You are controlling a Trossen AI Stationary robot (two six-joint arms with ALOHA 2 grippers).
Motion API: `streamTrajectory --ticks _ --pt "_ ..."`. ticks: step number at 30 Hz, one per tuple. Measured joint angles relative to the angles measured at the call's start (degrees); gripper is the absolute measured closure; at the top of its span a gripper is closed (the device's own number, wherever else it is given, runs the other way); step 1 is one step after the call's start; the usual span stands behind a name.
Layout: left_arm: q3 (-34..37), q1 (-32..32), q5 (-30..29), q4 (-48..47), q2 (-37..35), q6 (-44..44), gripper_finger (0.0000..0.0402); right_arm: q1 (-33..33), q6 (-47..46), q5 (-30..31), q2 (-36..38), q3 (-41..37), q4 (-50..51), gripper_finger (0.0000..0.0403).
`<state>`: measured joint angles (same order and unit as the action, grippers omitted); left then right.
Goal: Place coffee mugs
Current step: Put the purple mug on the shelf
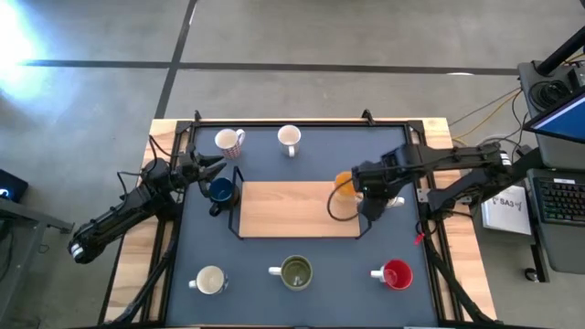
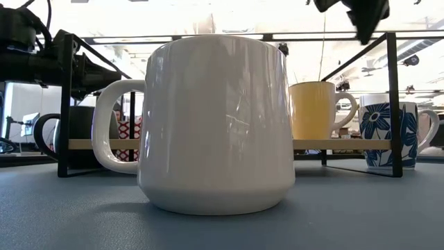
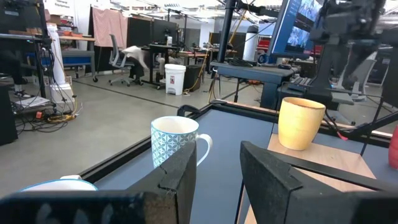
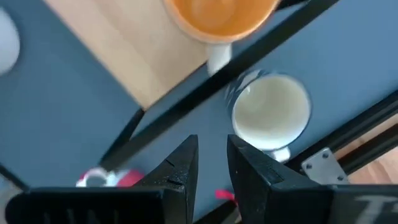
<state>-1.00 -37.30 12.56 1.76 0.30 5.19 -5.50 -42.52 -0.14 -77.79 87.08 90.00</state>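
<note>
Right gripper (image 1: 373, 203) hangs over the right end of the wooden shelf (image 1: 283, 206). Its jaws are narrowly parted and hold nothing. The orange mug (image 1: 345, 184) stands on the shelf just beside them. A white mug (image 4: 271, 113) sits on the counter (image 1: 302, 247) just past the fingertips (image 4: 186, 155), outside the black frame rail (image 4: 205, 93).

Left gripper (image 1: 212, 167) is at the shelf's left end, jaws slightly apart and empty, with the dark blue mug (image 1: 219, 191) right next to them. A patterned white mug (image 3: 176, 142) is ahead of that gripper.

Cream mug (image 1: 210, 281), olive mug (image 1: 295, 272) and red mug (image 1: 396, 274) are well apart from both, along the near edge.
</note>
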Motion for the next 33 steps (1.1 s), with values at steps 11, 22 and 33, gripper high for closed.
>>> streamTrajectory --ticks 11,22,33 --pt "-0.02 0.02 0.02 0.02 -0.02 0.02 0.0294 -6.61 4.69 0.41 2.14 -7.25 -0.34 0.0303" --pt "-0.01 0.02 0.0 0.02 -0.02 0.01 0.0294 -6.68 10.34 3.34 3.53 -20.87 -8.89 0.0262" --pt "-0.02 0.02 0.02 0.02 0.0 0.0 0.0294 -5.86 10.34 11.4 3.81 -31.09 -16.35 0.0254"
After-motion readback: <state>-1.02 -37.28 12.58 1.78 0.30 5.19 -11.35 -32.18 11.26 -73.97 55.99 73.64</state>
